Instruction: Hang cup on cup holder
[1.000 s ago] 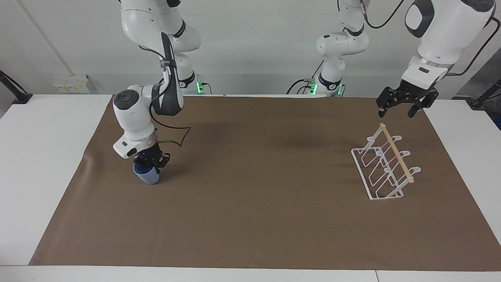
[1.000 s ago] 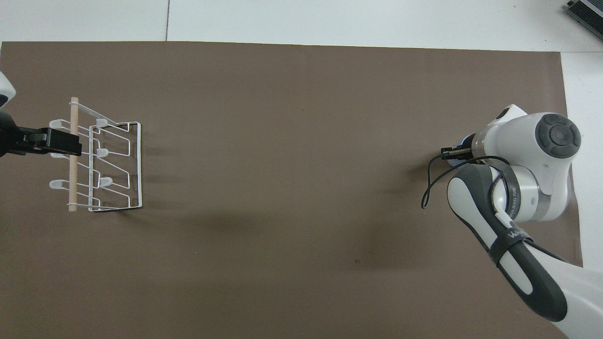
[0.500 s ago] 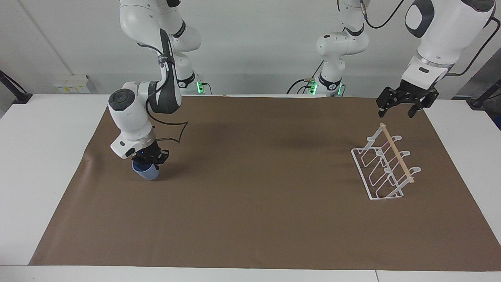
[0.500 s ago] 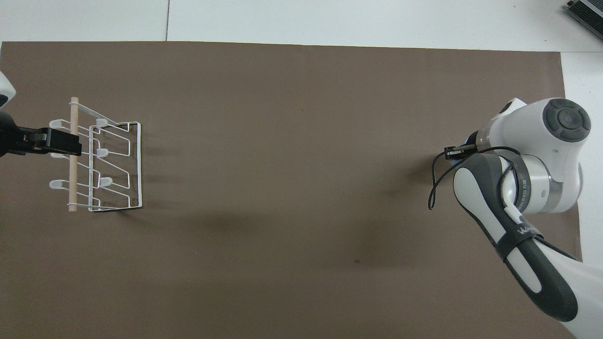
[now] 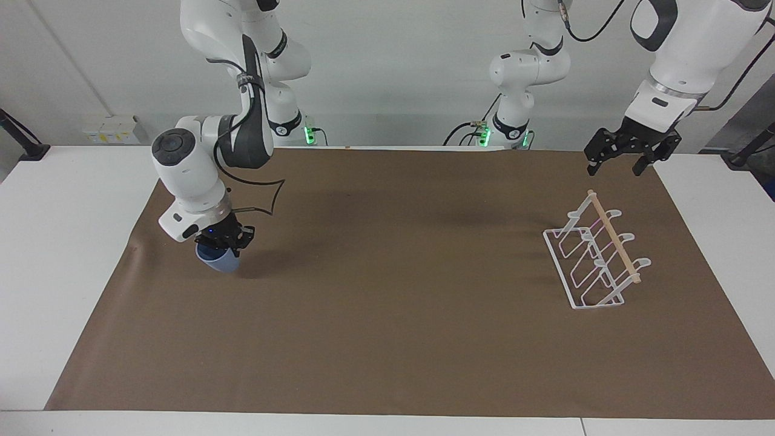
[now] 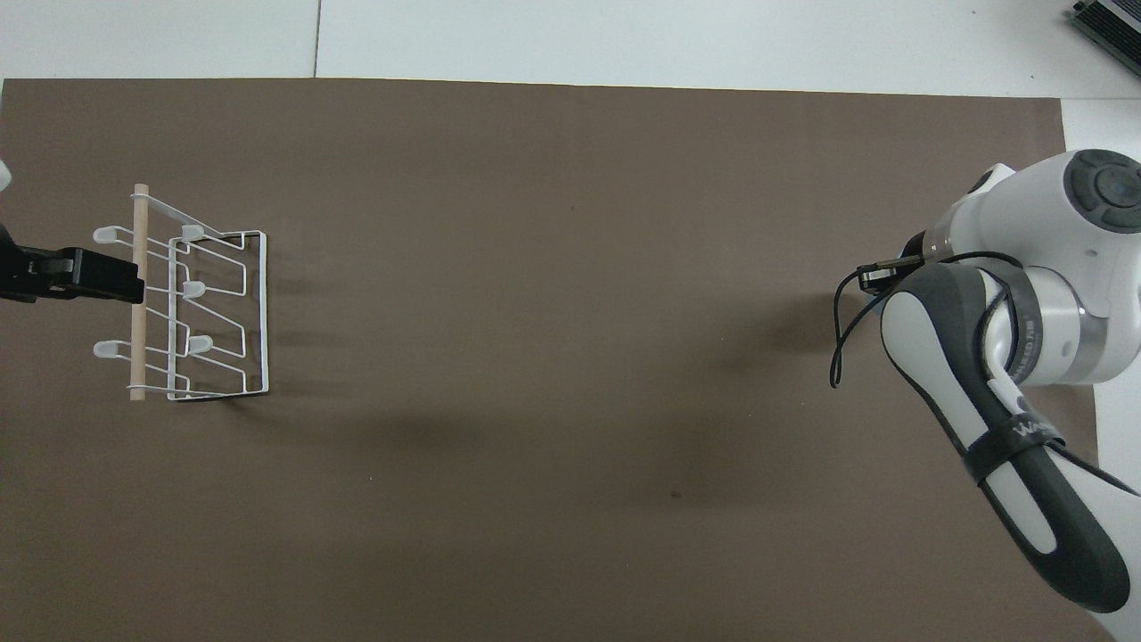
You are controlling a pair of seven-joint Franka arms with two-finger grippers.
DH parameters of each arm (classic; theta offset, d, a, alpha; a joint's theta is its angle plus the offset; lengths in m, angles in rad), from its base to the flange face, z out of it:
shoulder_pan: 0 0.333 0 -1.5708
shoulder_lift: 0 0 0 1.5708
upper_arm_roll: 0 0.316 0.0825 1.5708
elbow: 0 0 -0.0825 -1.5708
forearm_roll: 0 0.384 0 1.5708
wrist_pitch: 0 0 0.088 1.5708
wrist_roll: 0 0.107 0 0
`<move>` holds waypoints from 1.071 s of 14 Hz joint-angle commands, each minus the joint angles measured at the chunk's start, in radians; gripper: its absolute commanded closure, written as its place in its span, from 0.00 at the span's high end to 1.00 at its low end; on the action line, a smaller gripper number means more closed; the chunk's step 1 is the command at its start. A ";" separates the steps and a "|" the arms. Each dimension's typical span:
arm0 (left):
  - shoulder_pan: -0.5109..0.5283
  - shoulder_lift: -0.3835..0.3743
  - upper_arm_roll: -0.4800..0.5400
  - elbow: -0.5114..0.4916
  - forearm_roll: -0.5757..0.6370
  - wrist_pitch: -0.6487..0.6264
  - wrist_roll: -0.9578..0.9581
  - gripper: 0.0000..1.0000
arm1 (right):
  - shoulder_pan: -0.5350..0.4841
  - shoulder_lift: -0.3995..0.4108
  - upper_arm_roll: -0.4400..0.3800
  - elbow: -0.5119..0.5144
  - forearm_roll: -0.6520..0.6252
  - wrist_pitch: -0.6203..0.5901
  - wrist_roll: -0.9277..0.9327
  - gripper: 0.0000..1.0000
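My right gripper (image 5: 223,240) is shut on the rim of the light-blue cup (image 5: 217,261) and holds it tilted just above the brown mat, toward the right arm's end of the table. In the overhead view the cup is hidden under the right arm's wrist. The white wire cup holder (image 5: 596,261) with its wooden dowel stands on the mat toward the left arm's end; it also shows in the overhead view (image 6: 192,303). No cup hangs on it. My left gripper (image 5: 623,165) is open and empty, up in the air over the holder's dowel end (image 6: 85,275).
The brown mat (image 5: 387,339) covers most of the white table (image 5: 54,254). Between the cup and the holder the mat is bare. A grey device (image 6: 1110,25) lies at the table's corner farthest from the robots, at the right arm's end.
My right gripper has lifted the cup off the mat. My left gripper has risen slightly.
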 commanded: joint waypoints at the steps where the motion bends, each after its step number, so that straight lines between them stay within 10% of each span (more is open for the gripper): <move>1: 0.019 -0.012 0.001 0.020 -0.107 -0.052 0.010 1.00 | -0.012 -0.009 0.001 0.065 0.011 -0.085 -0.030 0.00; 15: 0.034 -0.140 -0.012 -0.243 -0.521 0.118 -0.645 1.00 | 0.008 -0.175 0.021 0.161 0.019 -0.337 -0.034 0.00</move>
